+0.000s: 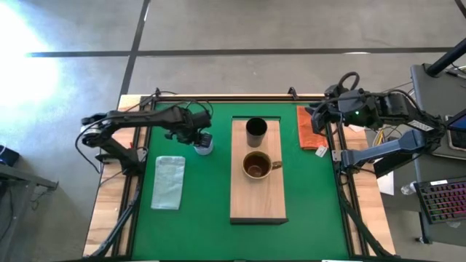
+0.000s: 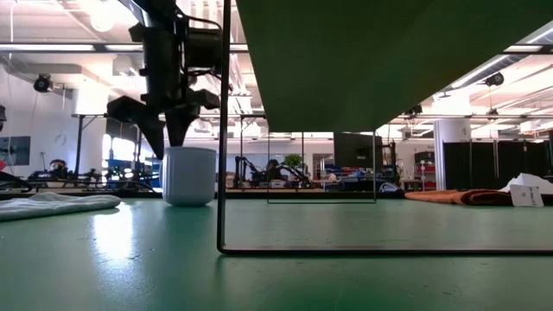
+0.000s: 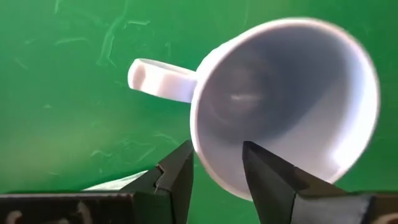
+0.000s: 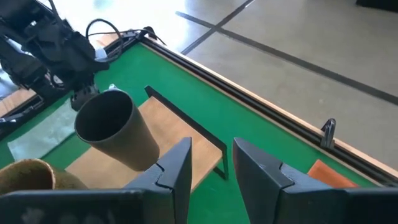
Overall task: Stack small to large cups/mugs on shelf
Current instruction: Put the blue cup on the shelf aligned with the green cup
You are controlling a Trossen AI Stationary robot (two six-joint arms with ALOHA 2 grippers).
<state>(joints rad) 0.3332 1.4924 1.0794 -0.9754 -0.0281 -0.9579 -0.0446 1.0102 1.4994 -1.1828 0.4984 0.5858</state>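
The pale blue-white mug (image 1: 204, 148) stands upright on its base on the green table mat, left of the shelf (image 1: 257, 204). My left gripper (image 3: 216, 163) is open above the mug and points down. One finger (image 3: 179, 171) is outside the mug's wall and the other finger (image 3: 268, 177) is inside it; I cannot tell whether they touch it. The mug's handle (image 3: 157, 78) points away from the fingers. The black tumbler (image 1: 255, 131) and the brown-olive mug (image 1: 256, 166) stand on the shelf. My right gripper (image 4: 211, 163) is open and empty at the table's far right.
A pale green cloth (image 1: 168, 182) lies left of the mug, and an orange-red cloth (image 1: 311, 129) lies under my right arm. In the low view the shelf stands raised on a thin black frame (image 2: 223, 173) close beside the mug (image 2: 189, 175).
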